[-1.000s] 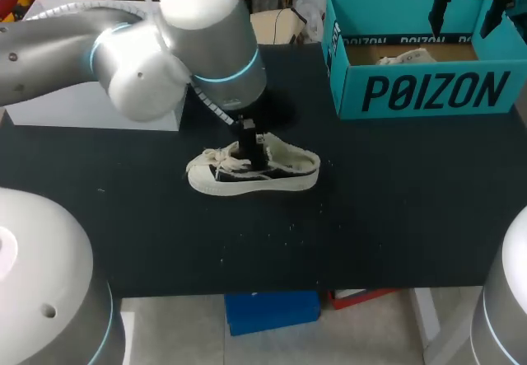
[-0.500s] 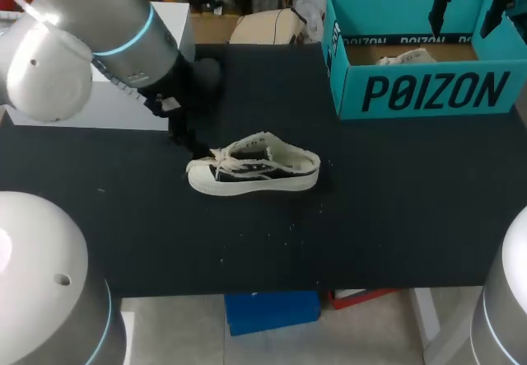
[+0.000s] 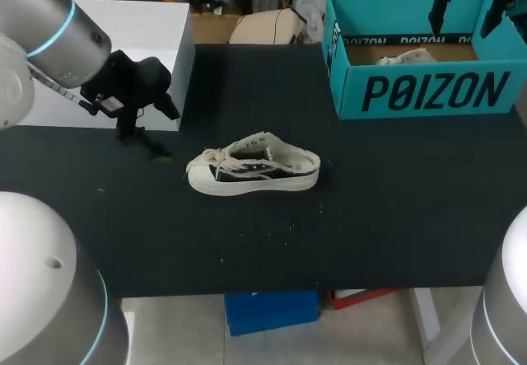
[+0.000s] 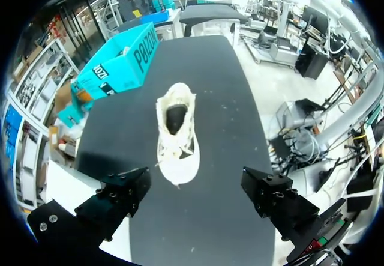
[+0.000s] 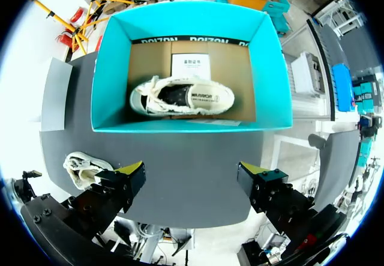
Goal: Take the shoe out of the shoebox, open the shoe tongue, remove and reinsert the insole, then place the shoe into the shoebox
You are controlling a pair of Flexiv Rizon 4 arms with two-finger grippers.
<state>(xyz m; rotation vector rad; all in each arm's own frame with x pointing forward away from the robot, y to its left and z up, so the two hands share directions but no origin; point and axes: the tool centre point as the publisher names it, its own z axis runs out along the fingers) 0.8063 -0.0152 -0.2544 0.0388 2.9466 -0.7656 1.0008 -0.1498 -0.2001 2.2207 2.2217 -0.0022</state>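
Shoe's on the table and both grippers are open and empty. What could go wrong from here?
1. The shoebox already holds a second shoe, and the right gripper hangs open above it. It might grab that one, or the loose shoe on the table may not fit beside it.
2. Loose laces lie at the toe facing the open left gripper. A finger could snag them and drag the shoe.

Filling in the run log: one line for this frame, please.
shoe: upright on table, unheld | left gripper: open, apart beyond its toe | right gripper: open, over shoebox | shoebox: holds second shoe
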